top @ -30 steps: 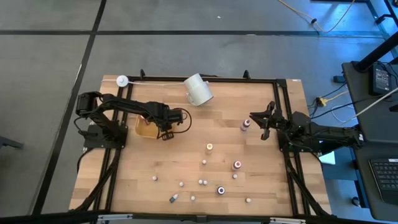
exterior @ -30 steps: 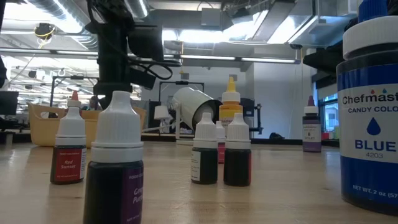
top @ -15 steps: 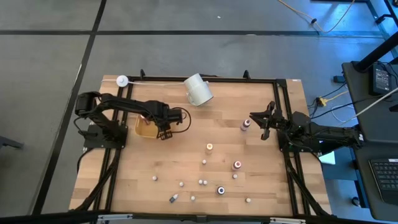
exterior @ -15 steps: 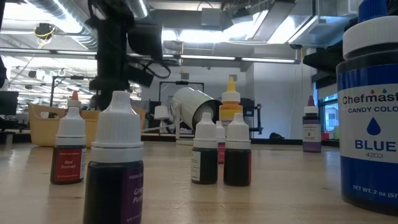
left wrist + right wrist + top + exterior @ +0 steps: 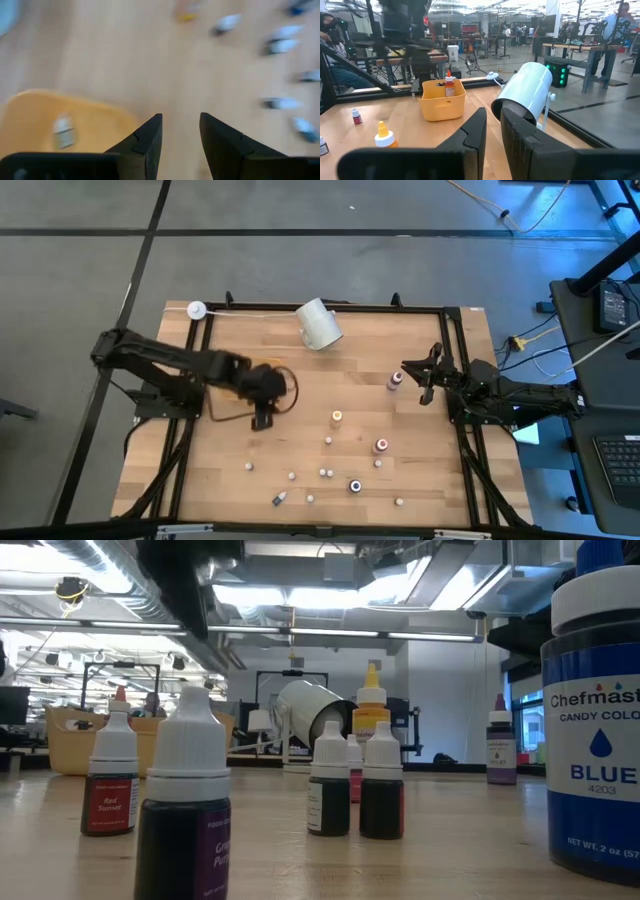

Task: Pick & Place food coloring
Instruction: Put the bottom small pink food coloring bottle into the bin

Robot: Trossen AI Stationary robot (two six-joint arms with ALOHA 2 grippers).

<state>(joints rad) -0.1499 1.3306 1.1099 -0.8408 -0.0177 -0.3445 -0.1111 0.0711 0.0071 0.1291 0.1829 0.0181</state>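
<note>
Counter (image 5: 200, 470): broad bare wood on the left half and along the near-left edge; black rail frames the perimeter. White lamp stands tilted at the far edge.

Food coloring bottles (image 5: 326, 472) stand scattered across the near-right part of the counter, two of them side by side. Two bottles are inside the yellow tray (image 5: 30, 120).

Labels, low view: big blue jar (image 5: 594, 730) reads "Chefmast… CANDY COLO… BLUE 4203"; white-capped dropper (image 5: 110, 776) reads "Red Sunset".

Left gripper (image 5: 260, 416): over bare wood beside the tray, jaws spread, nothing between them; scattered bottles lie ahead, none touching.

Right gripper (image 5: 421, 373): parked at the right edge, jaws slightly open, empty. One purple-labelled bottle (image 5: 395, 380) stands just beside it.
</note>
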